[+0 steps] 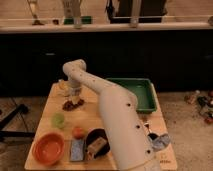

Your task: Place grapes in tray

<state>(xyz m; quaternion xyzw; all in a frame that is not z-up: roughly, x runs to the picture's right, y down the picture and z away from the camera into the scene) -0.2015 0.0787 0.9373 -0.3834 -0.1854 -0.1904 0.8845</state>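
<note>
The grapes (73, 104), a small dark reddish-purple bunch, lie on the wooden table (55, 105) near its far left part. My gripper (74, 94) hangs right above them at the end of the white arm (112, 115), which reaches from the near right across the table. The green tray (136, 92) stands at the far right of the table, partly hidden behind the arm.
A pale green item (59, 120) and a round orange fruit (78, 132) lie in front of the grapes. An orange bowl (48, 148) sits at the near left, with a blue sponge (77, 149) and a black bowl (97, 143) beside it. A dark counter wall runs behind.
</note>
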